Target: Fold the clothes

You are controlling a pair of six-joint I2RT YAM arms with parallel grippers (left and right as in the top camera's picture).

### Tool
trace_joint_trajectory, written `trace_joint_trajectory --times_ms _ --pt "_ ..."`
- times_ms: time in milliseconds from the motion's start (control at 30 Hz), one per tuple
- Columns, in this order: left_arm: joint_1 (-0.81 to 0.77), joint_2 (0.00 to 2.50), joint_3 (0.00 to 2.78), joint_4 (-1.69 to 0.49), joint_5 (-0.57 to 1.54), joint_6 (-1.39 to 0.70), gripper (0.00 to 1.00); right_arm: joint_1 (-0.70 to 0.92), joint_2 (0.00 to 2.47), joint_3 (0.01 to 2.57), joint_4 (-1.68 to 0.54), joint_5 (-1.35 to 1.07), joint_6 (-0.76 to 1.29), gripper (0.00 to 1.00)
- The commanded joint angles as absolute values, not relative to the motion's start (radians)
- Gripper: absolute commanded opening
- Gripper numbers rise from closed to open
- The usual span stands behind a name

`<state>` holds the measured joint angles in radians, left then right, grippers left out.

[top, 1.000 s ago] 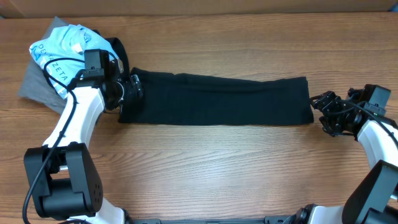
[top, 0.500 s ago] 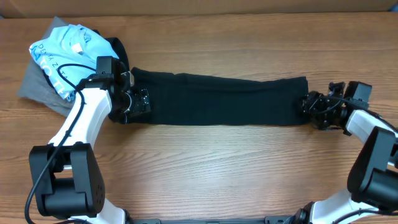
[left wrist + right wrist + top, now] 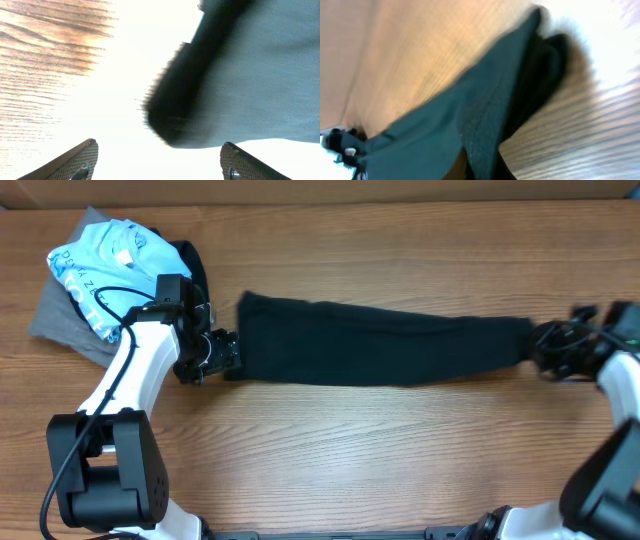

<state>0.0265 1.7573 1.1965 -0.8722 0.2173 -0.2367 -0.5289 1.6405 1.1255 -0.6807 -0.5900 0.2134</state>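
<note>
The black T-shirt [image 3: 380,352] is a long strip, not yet folded short: right gripper [image 3: 546,349] pinches one end, left gripper [image 3: 226,356] gapes wide beside the other.

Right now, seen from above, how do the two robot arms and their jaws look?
Both arms have white rounded links with black joints. The left arm has a boxy black base and carries a thin black cable. The right arm looks the same. The jaws are black; the left pair has crosshatched pads.
</note>
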Motion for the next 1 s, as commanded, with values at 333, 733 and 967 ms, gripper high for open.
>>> trace_joint_trajectory --times_ms 333,733,967 --pt "0.027 1.752 1.191 -0.866 0.210 -0.205 0.81 -0.229 1.550 1.296 -0.885 -0.417 0.044 0.04" --pt "0.027 1.752 1.191 -0.856 0.210 -0.205 0.83 0.171 1.613 1.281 -0.913 -0.286 0.071 0.04" --pt "0.027 1.752 1.191 -0.856 0.210 -0.205 0.86 0.259 1.693 1.269 -0.922 -0.251 0.085 0.23"
